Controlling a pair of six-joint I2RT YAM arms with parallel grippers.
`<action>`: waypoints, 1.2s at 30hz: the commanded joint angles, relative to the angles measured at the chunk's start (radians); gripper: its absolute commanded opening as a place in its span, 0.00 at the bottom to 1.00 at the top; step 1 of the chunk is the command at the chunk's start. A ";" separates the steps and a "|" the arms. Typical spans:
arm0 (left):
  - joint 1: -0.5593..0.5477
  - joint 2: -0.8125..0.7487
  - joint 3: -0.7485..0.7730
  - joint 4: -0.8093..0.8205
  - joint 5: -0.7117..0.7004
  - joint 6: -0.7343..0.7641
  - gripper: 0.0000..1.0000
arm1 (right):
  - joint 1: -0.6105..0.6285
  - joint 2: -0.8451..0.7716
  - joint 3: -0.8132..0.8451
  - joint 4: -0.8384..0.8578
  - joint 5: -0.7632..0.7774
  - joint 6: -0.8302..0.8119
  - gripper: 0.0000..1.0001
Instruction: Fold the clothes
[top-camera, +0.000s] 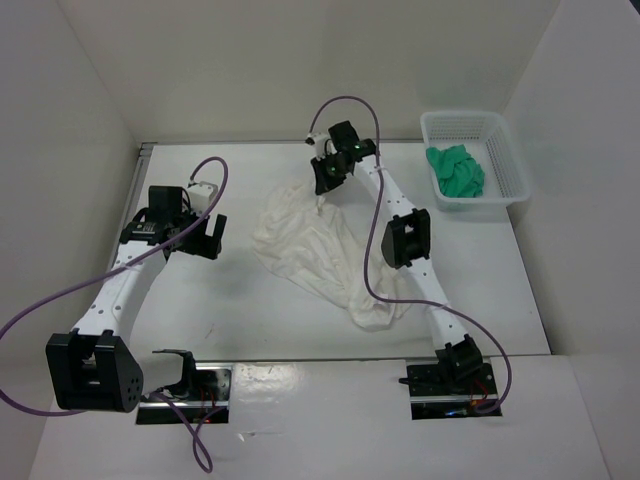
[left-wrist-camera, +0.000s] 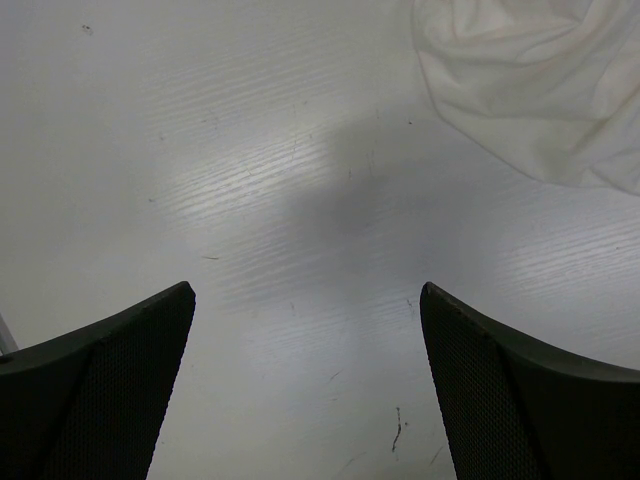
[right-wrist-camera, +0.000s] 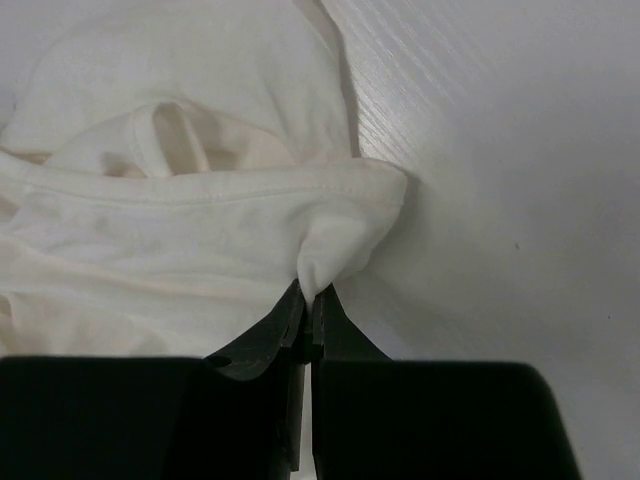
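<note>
The clothes (top-camera: 320, 250), one large crumpled white garment, lie in the middle of the table. My right gripper (top-camera: 322, 196) is at the garment's far edge. In the right wrist view it (right-wrist-camera: 312, 292) is shut on a pinched fold of the clothes (right-wrist-camera: 200, 240) next to a hemmed edge. My left gripper (top-camera: 205, 238) hovers over bare table to the left of the garment, apart from it. Its fingers (left-wrist-camera: 110, 390) stand wide open with nothing between them, and a corner of the clothes (left-wrist-camera: 530, 90) shows at the upper right of the left wrist view.
A white mesh basket (top-camera: 505, 165) stands at the back right with a small green cloth (top-camera: 456, 172) in it. White walls close in the table on the left, back and right. Purple cables loop off both arms.
</note>
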 joint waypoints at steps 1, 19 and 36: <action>0.004 0.001 -0.005 0.022 0.009 -0.007 0.99 | 0.007 -0.174 0.060 -0.032 0.024 -0.017 0.03; 0.004 -0.066 0.004 0.022 -0.042 -0.050 0.99 | 0.282 -0.682 -0.239 -0.088 0.213 -0.128 0.05; 0.313 -0.028 0.059 -0.082 0.193 0.028 0.99 | 0.556 -0.867 -0.664 -0.107 0.308 -0.142 0.61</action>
